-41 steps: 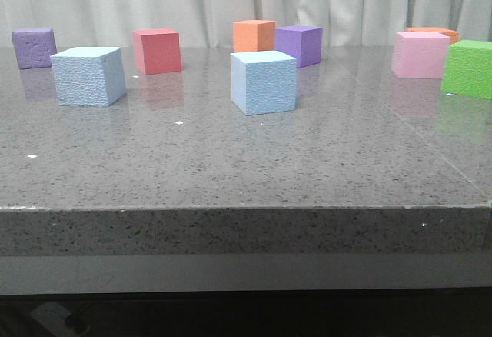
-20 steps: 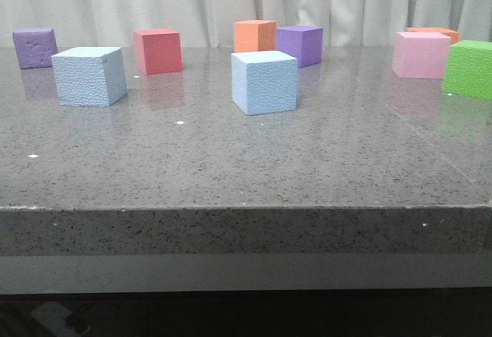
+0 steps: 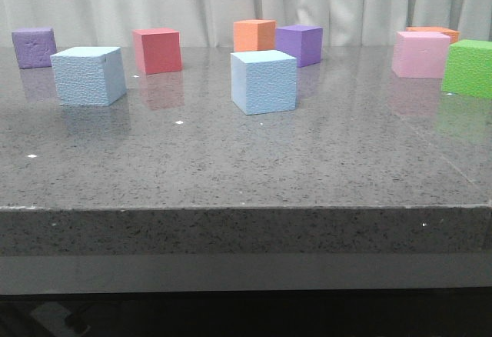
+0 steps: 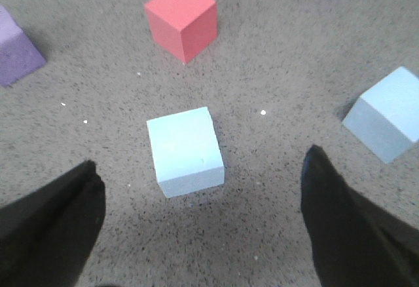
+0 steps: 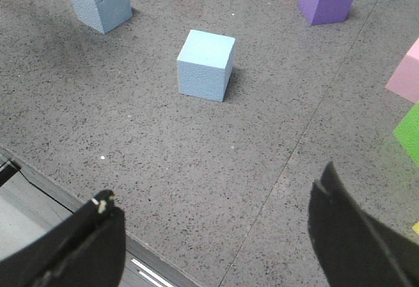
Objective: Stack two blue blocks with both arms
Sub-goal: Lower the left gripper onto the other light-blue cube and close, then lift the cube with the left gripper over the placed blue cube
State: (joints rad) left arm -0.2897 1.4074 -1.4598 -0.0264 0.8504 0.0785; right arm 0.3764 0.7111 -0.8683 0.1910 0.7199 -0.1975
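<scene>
Blue blocks (image 3: 88, 76) (image 3: 264, 82) apart — mid-table

no readable text, labels, brands, numbers or signs in any view; cube faces, grey speckled table top (image 3: 246, 168) and pale curtain (image 3: 154, 2) all unmarked.

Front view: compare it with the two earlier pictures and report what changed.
Nothing visibly changed. The left blue block and the middle blue block sit apart on the table, not gripped, and the other cubes around them hold their places. No end effector shows in the front view.
</scene>
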